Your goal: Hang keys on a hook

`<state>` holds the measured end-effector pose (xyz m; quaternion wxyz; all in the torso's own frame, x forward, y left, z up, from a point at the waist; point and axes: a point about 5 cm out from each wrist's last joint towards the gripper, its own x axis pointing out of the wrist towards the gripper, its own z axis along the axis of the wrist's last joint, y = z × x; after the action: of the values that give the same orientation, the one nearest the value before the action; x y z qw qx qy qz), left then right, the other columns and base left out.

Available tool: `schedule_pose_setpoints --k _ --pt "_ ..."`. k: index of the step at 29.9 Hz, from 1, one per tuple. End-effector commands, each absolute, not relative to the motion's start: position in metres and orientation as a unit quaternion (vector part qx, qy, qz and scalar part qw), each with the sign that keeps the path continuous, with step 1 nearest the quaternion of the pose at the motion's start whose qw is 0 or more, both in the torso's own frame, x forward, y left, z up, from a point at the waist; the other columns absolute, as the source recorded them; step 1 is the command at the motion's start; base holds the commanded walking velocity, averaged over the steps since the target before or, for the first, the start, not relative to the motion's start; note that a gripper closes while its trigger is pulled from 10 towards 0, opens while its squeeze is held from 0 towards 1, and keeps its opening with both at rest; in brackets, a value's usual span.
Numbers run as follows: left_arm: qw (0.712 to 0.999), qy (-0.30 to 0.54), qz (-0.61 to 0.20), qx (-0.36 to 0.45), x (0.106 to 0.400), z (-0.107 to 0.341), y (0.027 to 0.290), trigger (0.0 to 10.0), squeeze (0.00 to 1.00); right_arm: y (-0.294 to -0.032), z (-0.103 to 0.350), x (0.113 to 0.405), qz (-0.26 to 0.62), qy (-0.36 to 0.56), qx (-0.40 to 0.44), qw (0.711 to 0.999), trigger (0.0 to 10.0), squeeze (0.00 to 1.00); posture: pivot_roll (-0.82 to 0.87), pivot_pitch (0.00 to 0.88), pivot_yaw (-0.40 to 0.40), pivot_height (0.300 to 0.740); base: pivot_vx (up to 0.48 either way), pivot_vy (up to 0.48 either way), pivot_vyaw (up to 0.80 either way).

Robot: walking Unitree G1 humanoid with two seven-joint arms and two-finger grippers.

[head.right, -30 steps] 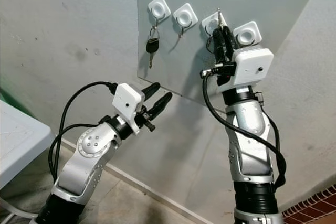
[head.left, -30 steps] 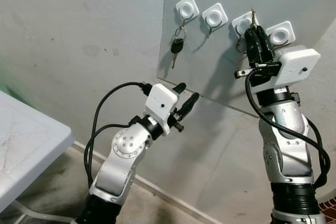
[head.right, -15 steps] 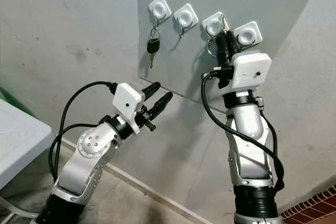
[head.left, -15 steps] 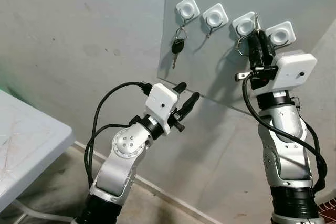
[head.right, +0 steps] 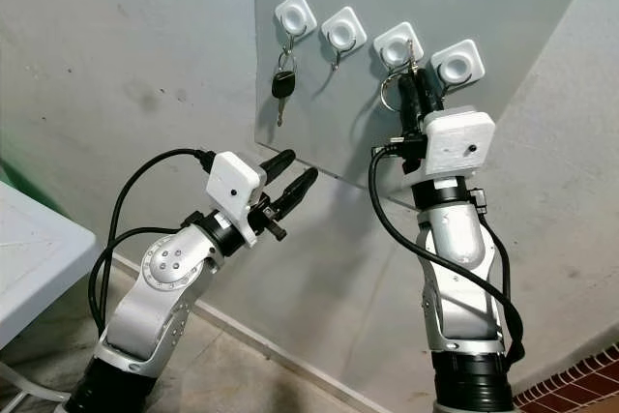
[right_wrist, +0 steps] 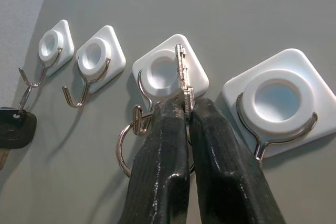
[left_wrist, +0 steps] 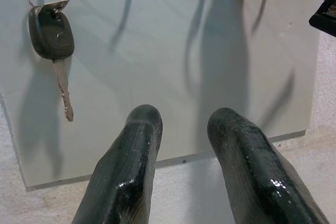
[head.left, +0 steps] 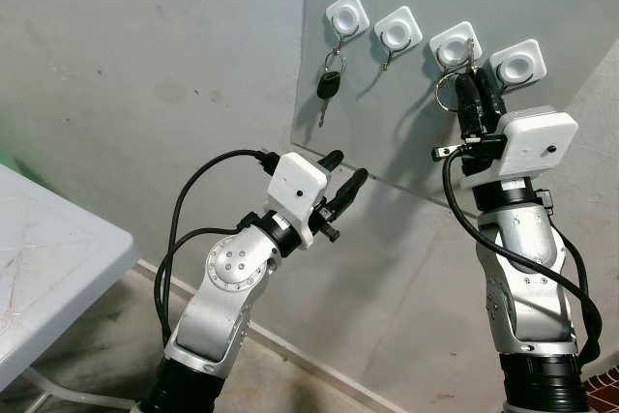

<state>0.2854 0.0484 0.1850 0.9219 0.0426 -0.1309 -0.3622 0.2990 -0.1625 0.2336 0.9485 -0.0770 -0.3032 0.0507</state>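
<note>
Left gripper (head.left: 343, 173) — idle, fingers apart on nothing, pointing at the lower edge of the grey board (head.left: 406, 142); the board's hooks are up beyond my fingertips.

Hook one (right_wrist: 51, 48) — carries a ring with a black-headed key (head.left: 327, 85), well off to the left of my working jaws.

Hook two (right_wrist: 97, 59) — bare.

Hook three (right_wrist: 168, 72) — straight ahead of my right gripper (right_wrist: 185, 109). Change in the last second: my right arm has sunk a little, and the key ring (right_wrist: 128, 145), earlier held up against the hook's plate, now hangs lower with its loop at the wire of the hook. I judge it caught, or very nearly. My jaws are still clamped on the key's head, so nothing is released.

Hook four (right_wrist: 278, 100) — bare, just right of my jaws.

Containers — none; only the hooks hold anything.
</note>
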Motion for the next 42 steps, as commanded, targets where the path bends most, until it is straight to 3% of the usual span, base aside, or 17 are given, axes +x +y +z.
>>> schedule_pose_setpoints --k 1,12,14,15,34,42 --pt "0.92 -0.139 -0.364 0.041 0.284 0.191 0.047 10.0 0.0 -0.169 0.229 0.298 0.028 -0.293 -0.078 0.952 10.0 0.0 0.13 0.0 -0.083 0.736 0.0 0.0 0.0" --pt "0.922 -0.14 -0.359 0.038 0.285 0.192 0.048 10.0 0.0 -0.166 0.22 0.298 0.039 -0.27 -0.076 0.959 10.0 0.0 0.13 0.0 -0.084 0.736 0.0 0.0 0.0" --pt "0.922 -0.14 -0.358 0.036 0.285 0.192 0.048 10.0 0.0 -0.166 0.216 0.299 0.056 -0.257 -0.042 0.964 10.0 0.0 0.12 0.0 -0.083 0.736 0.0 0.0 0.0" --pt "0.922 -0.14 -0.358 0.036 0.285 0.192 0.048 10.0 0.0 -0.166 0.216 0.3 0.059 -0.255 -0.031 0.965 10.0 1.0 0.12 0.0 -0.083 0.736 0.0 0.0 0.0" --pt "0.928 -0.136 -0.347 0.031 0.285 0.19 0.052 10.0 0.0 -0.163 0.207 0.295 0.099 -0.241 -0.007 0.965 10.0 1.0 0.13 0.0 -0.084 0.736 0.0 0.0 0.0" --pt "0.934 -0.126 -0.334 0.028 0.285 0.181 0.057 10.0 0.0 -0.161 0.177 0.288 0.116 -0.197 -0.009 0.973 10.0 1.0 0.13 0.0 -0.082 0.736 0.0 0.0 0.0"
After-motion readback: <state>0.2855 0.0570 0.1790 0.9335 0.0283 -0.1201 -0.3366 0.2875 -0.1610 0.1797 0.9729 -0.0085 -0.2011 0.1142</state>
